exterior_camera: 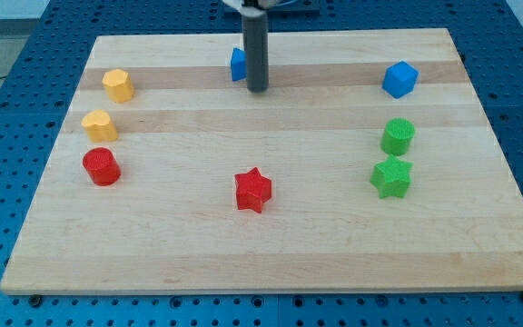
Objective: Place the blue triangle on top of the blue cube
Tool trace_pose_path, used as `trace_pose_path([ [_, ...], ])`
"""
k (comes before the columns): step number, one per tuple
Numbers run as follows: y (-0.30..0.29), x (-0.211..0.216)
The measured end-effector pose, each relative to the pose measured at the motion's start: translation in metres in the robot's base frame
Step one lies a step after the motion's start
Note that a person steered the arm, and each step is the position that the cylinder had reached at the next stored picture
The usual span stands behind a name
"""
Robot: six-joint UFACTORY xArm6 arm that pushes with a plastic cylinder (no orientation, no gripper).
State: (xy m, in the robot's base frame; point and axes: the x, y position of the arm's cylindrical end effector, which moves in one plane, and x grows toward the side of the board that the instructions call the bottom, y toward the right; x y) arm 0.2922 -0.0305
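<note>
Down at the view's bottom first: the small red star-shaped block (252, 190) sits alone in the middle of the pale wooden board (271, 254), well clear of any play. To its left, a red round block (101, 166), and climbing from it a yellow rounded block (99, 124) and a yellow hexagon-like block (117, 84). On the view's right, a green star block (391, 176) with a green cylinder block (398, 136) just above it.

Now the far edge, where it matters. The blue cube (399, 79) waits at the upper right, nothing touching it. The blue triangle (238, 64) is at the top centre, half hidden behind the dark rod, and my tip (258, 89) rests on the board just beside it, on its right and slightly lower. The rod carries nothing; it has no clasp, only a bare end that shoves.

That placing looks awkward, I'd say: the tip stands between triangle and cube, on the wrong side for a rightward push. It likely needs to round the triangle to its left. The lane between the two blue blocks is open board; the greens lie below it.
</note>
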Motion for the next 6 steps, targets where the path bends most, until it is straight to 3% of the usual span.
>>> trace_pose_path([
  [1,0.002,-0.014],
  [3,-0.087,0.017],
  [4,-0.090,-0.033],
  [5,-0.071,-0.043],
  [6,-0.008,-0.017],
])
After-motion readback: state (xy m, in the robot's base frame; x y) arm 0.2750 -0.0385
